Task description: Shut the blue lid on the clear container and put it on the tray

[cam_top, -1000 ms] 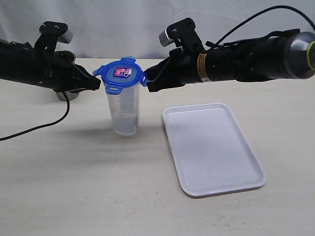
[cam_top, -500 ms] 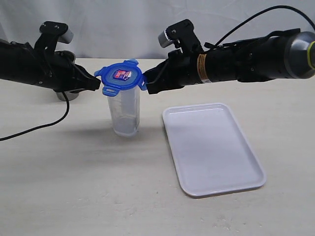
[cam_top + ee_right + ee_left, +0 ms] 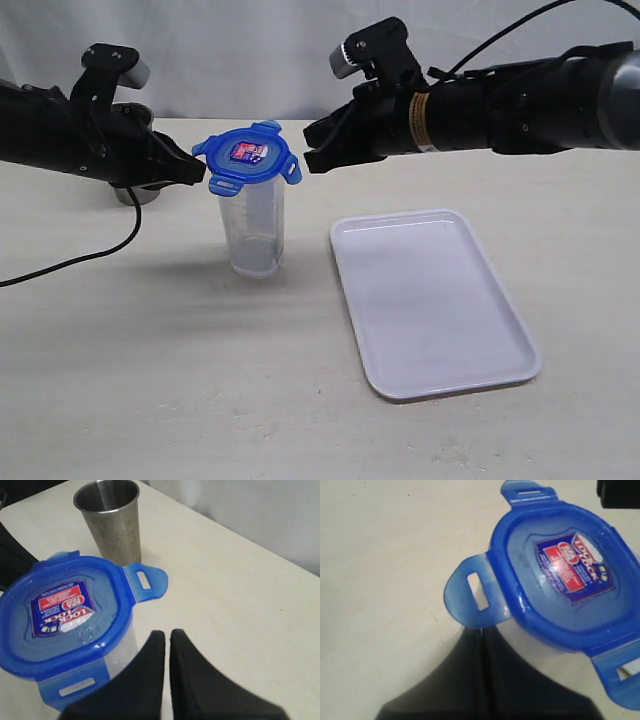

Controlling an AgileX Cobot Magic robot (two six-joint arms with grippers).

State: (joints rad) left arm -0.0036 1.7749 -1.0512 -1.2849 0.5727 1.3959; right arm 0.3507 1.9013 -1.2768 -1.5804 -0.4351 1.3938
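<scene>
Table (image 3: 150, 400): wide and flat, pale cream, with faint streaks and small marks; it fills most of the view
Back: a white cloth (image 3: 250, 50) hangs behind the far edge of the table, with soft folds
Light: bright and even; soft grey shadows lie on the table

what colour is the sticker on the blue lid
The small rectangular sticker is red and white, dark blue edged; clearest in the left wrist view.
</scene>
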